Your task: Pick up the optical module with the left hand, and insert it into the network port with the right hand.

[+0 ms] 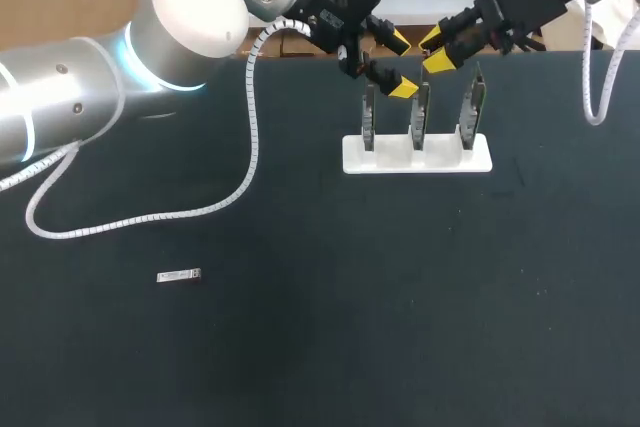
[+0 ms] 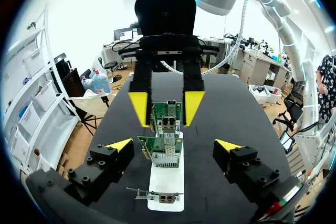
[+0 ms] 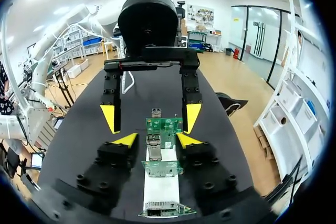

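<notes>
A white rack at the back holds three upright green network cards. A silver optical module stands in the port of the middle card. My right gripper straddles this module, its yellow tips a little off each side of it, open. From the other side my left gripper faces the rack, wide open and empty, with the cards ahead of its fingers. Another small silver optical module lies flat on the black table, far off to the left front.
A white coiled cable hangs from my left arm and trails over the table's left half. A second cable loops down from my right arm at the back right. The two grippers are close together above the rack.
</notes>
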`<state>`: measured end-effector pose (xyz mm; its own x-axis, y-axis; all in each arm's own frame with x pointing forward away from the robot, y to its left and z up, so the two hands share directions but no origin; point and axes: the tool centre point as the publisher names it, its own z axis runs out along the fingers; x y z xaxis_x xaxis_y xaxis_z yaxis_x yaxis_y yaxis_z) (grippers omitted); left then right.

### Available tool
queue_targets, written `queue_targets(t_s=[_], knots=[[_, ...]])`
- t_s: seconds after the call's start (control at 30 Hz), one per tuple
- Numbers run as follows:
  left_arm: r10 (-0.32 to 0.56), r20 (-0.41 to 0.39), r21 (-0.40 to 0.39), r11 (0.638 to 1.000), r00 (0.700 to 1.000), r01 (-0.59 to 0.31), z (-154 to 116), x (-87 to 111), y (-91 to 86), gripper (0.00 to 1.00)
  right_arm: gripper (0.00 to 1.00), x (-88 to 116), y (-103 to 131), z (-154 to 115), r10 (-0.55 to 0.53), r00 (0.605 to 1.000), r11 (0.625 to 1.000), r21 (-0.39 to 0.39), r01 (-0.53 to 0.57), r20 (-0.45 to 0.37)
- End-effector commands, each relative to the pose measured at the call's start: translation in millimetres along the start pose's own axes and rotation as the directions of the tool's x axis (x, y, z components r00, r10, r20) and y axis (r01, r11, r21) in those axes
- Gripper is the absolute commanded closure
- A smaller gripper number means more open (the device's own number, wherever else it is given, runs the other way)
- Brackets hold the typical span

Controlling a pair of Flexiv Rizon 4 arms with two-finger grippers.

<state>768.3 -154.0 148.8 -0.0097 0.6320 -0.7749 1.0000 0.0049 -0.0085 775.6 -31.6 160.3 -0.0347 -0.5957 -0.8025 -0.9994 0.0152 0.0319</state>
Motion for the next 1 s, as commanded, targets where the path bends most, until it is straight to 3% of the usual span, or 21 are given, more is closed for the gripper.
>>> queue_targets(t_s=[0.03,0.23,0.4,0.6,0.87,0.9,0.93,0.97,1.0], knots=[[-0.002,-0.004,0.002,1.000,1.000,0.002,0.3,-0.8,1.1,0.00,0.00,0.5,-0.3,-2.5,0.001,1.000,1.000,0.005,-0.001,0.005],[-0.002,-0.004,0.002,1.000,1.000,0.002,0.3,-0.8,1.1,0.00,0.00,0.0,-1.2,-10.8,0.012,1.000,1.000,0.010,-0.012,0.026],[-0.002,-0.004,0.002,1.000,1.000,0.002,0.3,-0.8,1.1,0.00,0.00,0.7,-1.4,-19.4,0.036,0.997,0.999,-0.037,-0.033,0.075],[-0.002,-0.004,0.002,1.000,1.000,0.002,0.3,-0.8,1.1,0.00,0.00,0.3,1.6,-26.9,0.015,0.997,0.998,-0.066,-0.010,0.074],[-0.002,-0.004,0.002,1.000,1.000,0.002,0.3,-0.8,1.1,0.00,0.00,-2.6,1.2,-32.5,0.015,0.997,1.000,-0.005,-0.015,0.080],[-0.002,-0.004,0.002,1.000,1.000,0.002,0.3,-0.8,1.1,0.00,0.09,-2.6,1.2,-33.1,0.016,0.997,1.000,0.007,-0.016,0.079],[-0.002,-0.004,0.002,1.000,1.000,0.002,0.3,-0.8,1.1,0.00,0.64,-2.5,0.6,-34.0,0.019,0.997,0.999,0.026,-0.021,0.077],[-0.002,-0.004,0.002,1.000,1.000,0.002,0.3,-0.8,1.1,0.00,1.00,-2.5,0.2,-34.7,0.019,0.997,0.999,0.028,-0.022,0.078],[-0.002,-0.004,0.002,1.000,1.000,0.002,0.3,-0.8,1.1,0.00,1.00,-2.6,0.2,-35.0,0.019,0.997,0.999,0.032,-0.021,0.077]])
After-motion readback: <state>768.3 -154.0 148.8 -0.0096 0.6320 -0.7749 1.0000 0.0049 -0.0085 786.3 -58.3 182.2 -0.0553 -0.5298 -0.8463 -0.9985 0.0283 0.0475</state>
